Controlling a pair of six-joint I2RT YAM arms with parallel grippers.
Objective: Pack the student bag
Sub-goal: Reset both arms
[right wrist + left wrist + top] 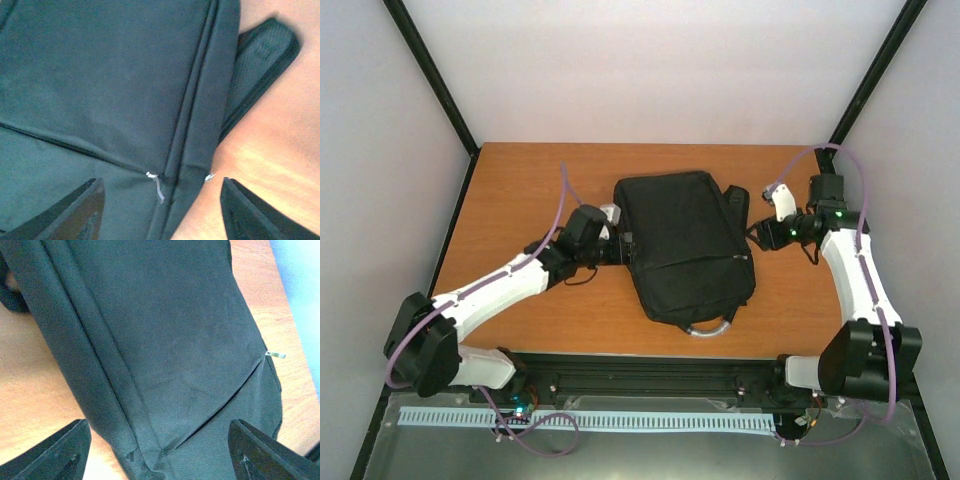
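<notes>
At the centre of the tabletop (520, 190) the student bag (685, 245) lies zipped (packing looks finished, or unbegun), with left claw (159, 440) and right claw (161, 192) spread empty beside it.

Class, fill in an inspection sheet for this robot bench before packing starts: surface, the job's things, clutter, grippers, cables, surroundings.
Surface: wooden table, brown, no marks seen.
Job's things: student bag lies flat mid-table, grey handle toward the arms; front zip looks shut; a strap pokes out on its right side.
Clutter: nothing seen.
Grippers: left gripper open at the bag's left edge; right gripper open at its right edge; neither holds anything.
Cables: purple cables loop along both arms, off the bag.
Surroundings: pale walls, black frame posts.
</notes>
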